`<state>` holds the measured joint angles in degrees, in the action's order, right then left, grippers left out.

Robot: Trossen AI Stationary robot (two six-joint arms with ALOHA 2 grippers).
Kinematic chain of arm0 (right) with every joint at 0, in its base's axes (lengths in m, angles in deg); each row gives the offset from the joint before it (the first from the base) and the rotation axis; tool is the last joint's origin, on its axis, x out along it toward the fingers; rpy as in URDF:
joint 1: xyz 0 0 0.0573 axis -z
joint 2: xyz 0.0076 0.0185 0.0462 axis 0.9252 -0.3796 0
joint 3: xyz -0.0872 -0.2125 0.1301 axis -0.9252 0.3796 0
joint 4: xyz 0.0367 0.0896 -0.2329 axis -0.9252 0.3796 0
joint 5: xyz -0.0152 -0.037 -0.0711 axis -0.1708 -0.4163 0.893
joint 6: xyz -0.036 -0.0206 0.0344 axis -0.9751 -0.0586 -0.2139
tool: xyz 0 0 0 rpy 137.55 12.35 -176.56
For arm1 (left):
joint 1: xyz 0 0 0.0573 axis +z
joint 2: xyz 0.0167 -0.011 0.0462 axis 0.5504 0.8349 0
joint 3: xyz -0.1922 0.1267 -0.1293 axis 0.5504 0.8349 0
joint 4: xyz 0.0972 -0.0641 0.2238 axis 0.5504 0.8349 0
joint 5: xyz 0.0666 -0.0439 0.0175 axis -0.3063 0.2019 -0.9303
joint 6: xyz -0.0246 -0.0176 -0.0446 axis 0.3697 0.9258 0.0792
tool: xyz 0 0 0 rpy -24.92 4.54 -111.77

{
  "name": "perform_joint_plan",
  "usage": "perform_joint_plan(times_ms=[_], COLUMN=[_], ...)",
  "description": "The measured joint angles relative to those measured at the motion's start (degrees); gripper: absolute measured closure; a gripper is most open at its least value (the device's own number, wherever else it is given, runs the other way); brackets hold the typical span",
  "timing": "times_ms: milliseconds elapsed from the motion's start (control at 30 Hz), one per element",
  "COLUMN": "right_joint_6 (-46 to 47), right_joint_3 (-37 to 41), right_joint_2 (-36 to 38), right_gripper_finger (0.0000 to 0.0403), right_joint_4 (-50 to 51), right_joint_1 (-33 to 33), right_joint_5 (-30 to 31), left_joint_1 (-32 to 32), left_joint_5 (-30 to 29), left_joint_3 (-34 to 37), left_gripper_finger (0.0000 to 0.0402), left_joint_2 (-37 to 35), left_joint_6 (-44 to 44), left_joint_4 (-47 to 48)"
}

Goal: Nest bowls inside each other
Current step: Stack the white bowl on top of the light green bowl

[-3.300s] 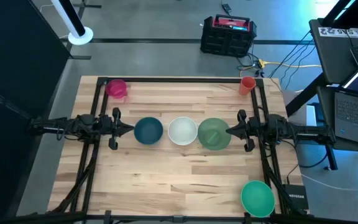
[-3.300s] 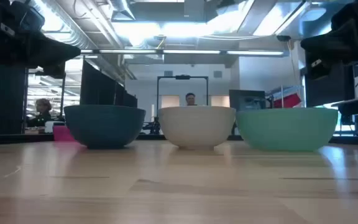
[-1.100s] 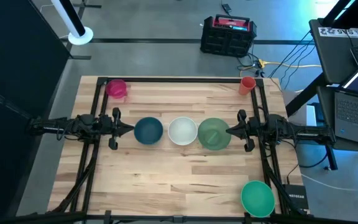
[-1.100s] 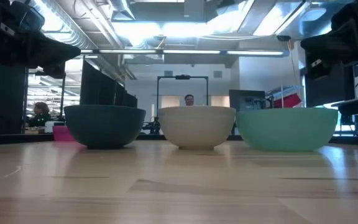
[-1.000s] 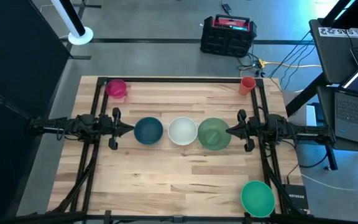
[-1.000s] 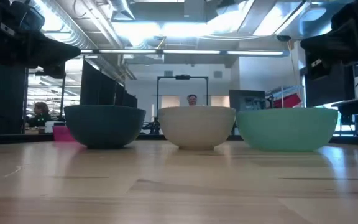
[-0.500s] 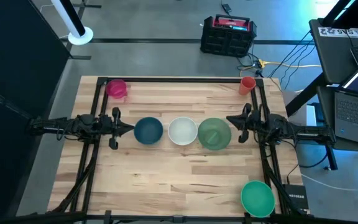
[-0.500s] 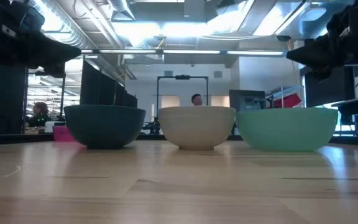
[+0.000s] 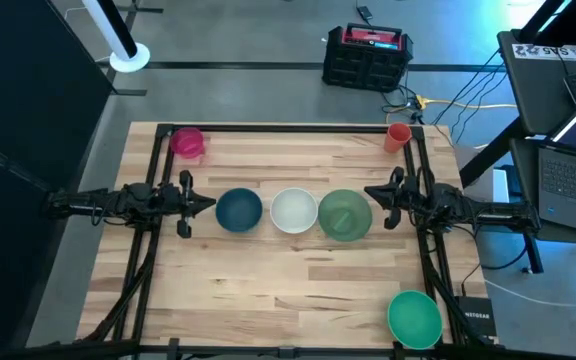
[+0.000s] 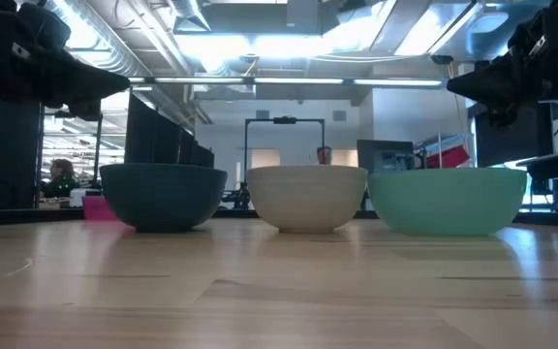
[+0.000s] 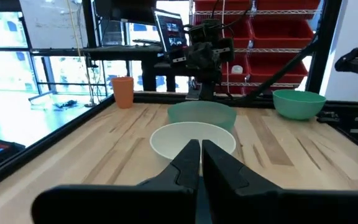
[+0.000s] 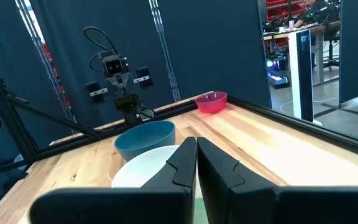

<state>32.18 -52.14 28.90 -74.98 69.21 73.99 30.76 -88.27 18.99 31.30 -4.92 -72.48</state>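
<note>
Three bowls stand upright in a row on their bases at mid-table: dark teal (image 9: 238,210), white (image 9: 294,210) and sage green (image 9: 345,214). A bright green bowl (image 9: 414,318) sits at the near right corner and a pink bowl (image 9: 187,141) at the far left corner. My left gripper (image 9: 211,207) hovers level just left of the teal bowl, shut and empty. My right gripper (image 9: 368,193) hovers level by the sage bowl's far right side, angled toward the far edge; it is shut (image 12: 196,155) and empty.
An orange cup (image 9: 398,136) stands at the far right corner. Black frame rails (image 9: 158,170) run along the table's left, right and far sides. Bare wood (image 9: 288,290) lies between the bowl row and the near edge. People show in the room beyond the table.
My right gripper has swung its tip toward the table's far edge, staying shut and at the same height. The bowls have not moved.
</note>
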Motion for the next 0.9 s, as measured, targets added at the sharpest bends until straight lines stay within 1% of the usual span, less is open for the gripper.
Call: perform_joint_plan(times_ms=[100, 233, 667, 733, 833, 900], right_joint_6=[0.0, -0.17, 1.76, 1.54, 3.39, 4.37], right_joint_3=[0.0, -0.02, 0.0, 0.0, 0.0, 0.0], right_joint_2=[0.0, 0.0, 0.0, -0.02, 0.0, 0.0], right_gripper_finger=[0.0403, 0.0403, 0.0403, 0.0403, 0.0403, 0.0403], right_joint_4=[0.03, -0.12, -1.28, -0.98, -1.53, -3.77], right_joint_1=[0.0, 0.0, -0.02, -0.01, -0.02, 0.0], right_joint_5=[0.02, 0.05, -0.84, 0.32, 3.04, 3.88], left_joint_1=[0.17, 0.23, 2.67, 3.41, 4.65, 5.76], left_joint_5=[-0.04, -0.06, -0.65, -0.66, -1.04, -3.77], left_joint_3=[0.0, 0.0, 0.0, 0.0, 0.0, 0.0], left_gripper_finger=[0.0402, 0.0402, 0.0402, 0.0402, 0.0402, 0.0402], left_joint_2=[0.0, 0.01, -0.01, -0.01, 0.01, 0.01], left_joint_6=[-3.8, -3.5, 16.03, 21.07, 25.31, 28.41], left_joint_4=[0.0, -0.05, -2.05, -2.84, -5.78, -7.35])
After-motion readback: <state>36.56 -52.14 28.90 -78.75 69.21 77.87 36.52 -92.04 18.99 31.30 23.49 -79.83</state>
